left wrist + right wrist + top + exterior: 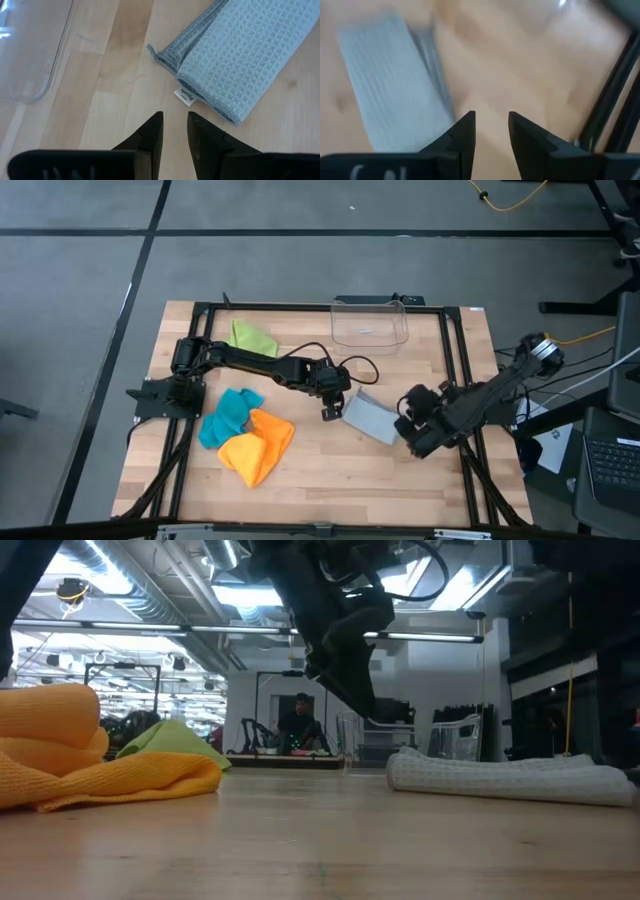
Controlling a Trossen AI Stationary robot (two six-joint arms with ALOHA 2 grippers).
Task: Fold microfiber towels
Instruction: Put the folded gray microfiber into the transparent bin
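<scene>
The high view looks straight down on the whole bench [320,480] from well above. The low view sits at bench-top level and looks across it into the room, close to the orange towel [90,765]. Each wrist view looks down past its own end effector, near the wood. The left wrist view is close over the folded grey towel [240,55]; the high, low and right wrist views share that same towel.
</scene>
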